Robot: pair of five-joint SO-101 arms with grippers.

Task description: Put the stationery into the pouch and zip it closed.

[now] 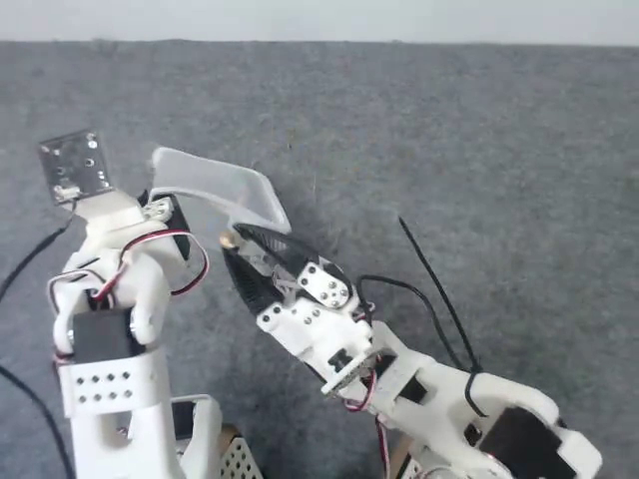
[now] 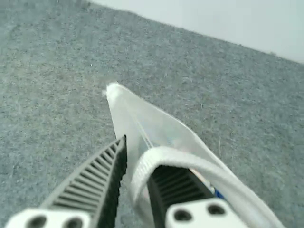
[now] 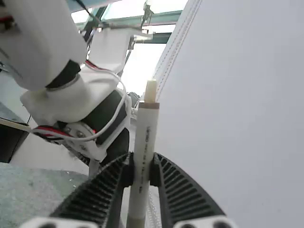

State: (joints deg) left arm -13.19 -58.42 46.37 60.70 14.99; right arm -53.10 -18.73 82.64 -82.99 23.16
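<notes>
Grey carpeted bench [image 1: 499, 150] from above. Translucent pouch [image 1: 215, 195] held up at one end by left pincer [image 1: 160, 212], with right pincer [image 1: 238, 254] just beside and pen [image 1: 228, 240] tip close to pouch edge. At left wrist: left pincer [image 2: 137, 159] clamped on pouch [image 2: 156, 126] rim. At right wrist: right pincer [image 3: 141, 164] closed around white pen [image 3: 146, 133], next to pouch [image 3: 237, 118] wall.
</notes>
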